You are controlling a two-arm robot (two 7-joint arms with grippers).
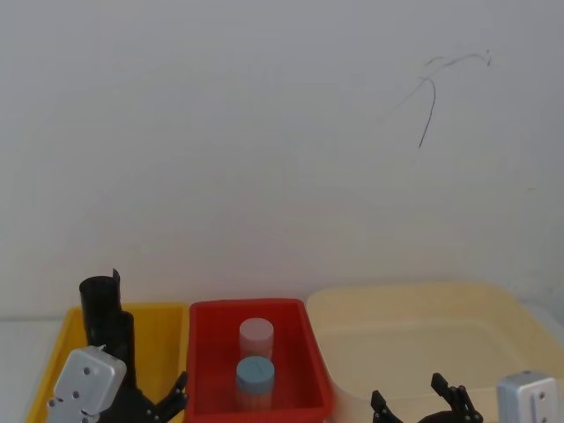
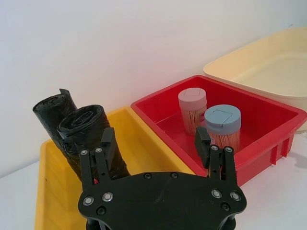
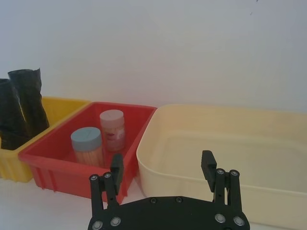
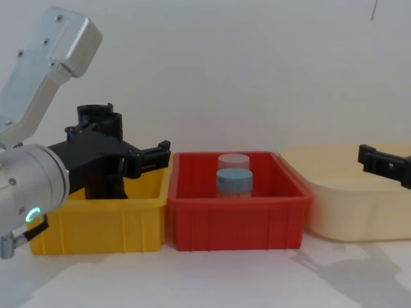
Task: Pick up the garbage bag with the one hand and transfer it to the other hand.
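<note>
1. The left gripper (image 2: pixel 154 139), fingers spread wide and holding nothing, hangs over the yellow bin (image 4: pixel 103 224).
2. The garbage bag (image 2: pixel 88 127) stands upright in that bin, just beside one left finger; whether they touch I cannot tell.
3. A slimmer black roll (image 2: pixel 52 112) with a notched rim stands against it.
4. The right gripper (image 3: pixel 162 163), likewise spread and empty, hovers over the cream tub (image 3: pixel 230 139).
5. Between bin and tub, a red bin (image 4: pixel 234 224) holds a blue-lidded toothpick jar (image 2: pixel 223 124) and a pink-lidded jar (image 2: pixel 193 108).

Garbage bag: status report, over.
Left gripper open, empty, at yellow plastic bin. Right gripper open near cream plastic tub. Matte black rolled garbage bag standing in bin, ungrasped. Slimmer notched black roll beside it.
</note>
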